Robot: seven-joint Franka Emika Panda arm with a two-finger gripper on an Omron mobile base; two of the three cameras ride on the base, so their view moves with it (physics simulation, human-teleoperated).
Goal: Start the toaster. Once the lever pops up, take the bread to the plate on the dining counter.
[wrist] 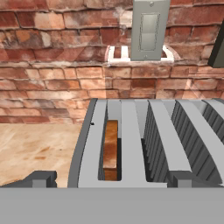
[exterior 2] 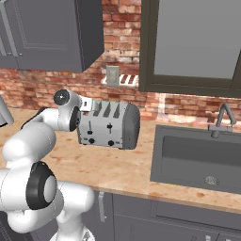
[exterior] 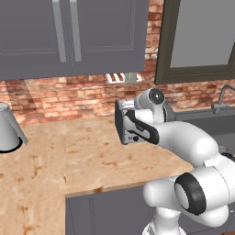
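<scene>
The tool [wrist: 109,181] hangs spread wide, grasping nothing, just above the toaster [exterior 2: 109,124] on the worktop [exterior 2: 117,169]. One slice of bread [wrist: 111,148] sits deep in the leftmost of four slots, straight ahead of the tool. It looks light, stiff and crumbly; pinch its flat faces at the top edge. Two front levers [exterior 2: 109,128].
</scene>
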